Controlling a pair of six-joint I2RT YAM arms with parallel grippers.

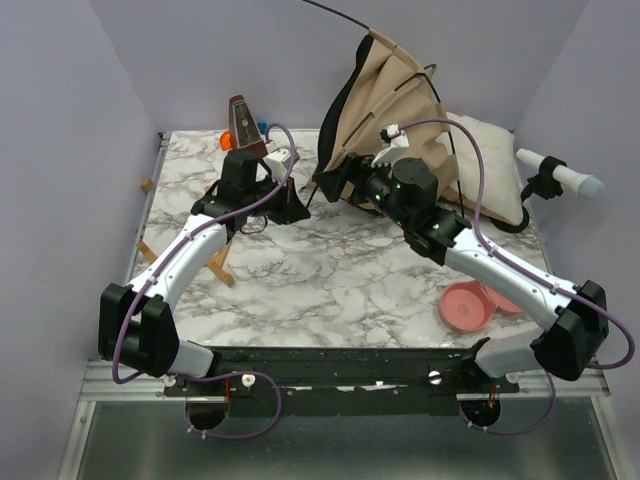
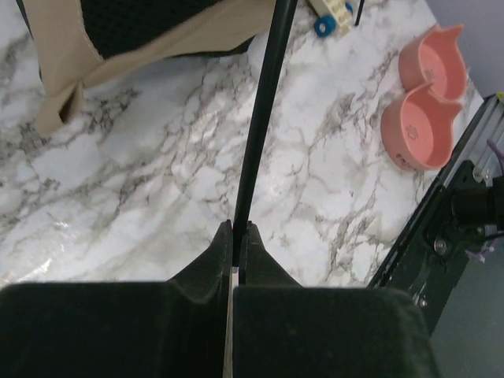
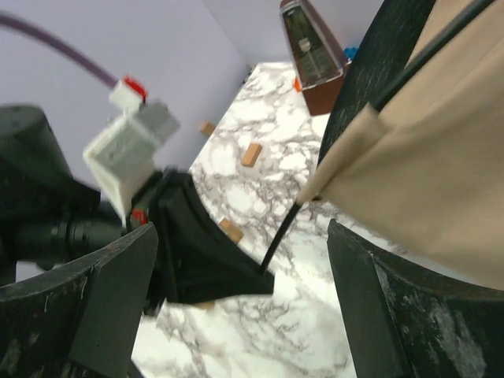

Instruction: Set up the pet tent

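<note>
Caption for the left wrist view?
Left jaws clamp a black pole of the pet tent; pink bowls lie beside.

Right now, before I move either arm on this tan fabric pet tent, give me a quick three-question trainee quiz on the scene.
1. True or false: the left gripper is shut on a thin black tent pole.
2. The right gripper, beside the tan fabric pet tent, is: A) shut on fabric, B) open, C) out of view.
3. Fill in: the double plastic bowl at the near right is ___ in colour.
Key: 1 true; 2 B; 3 pink.
</note>
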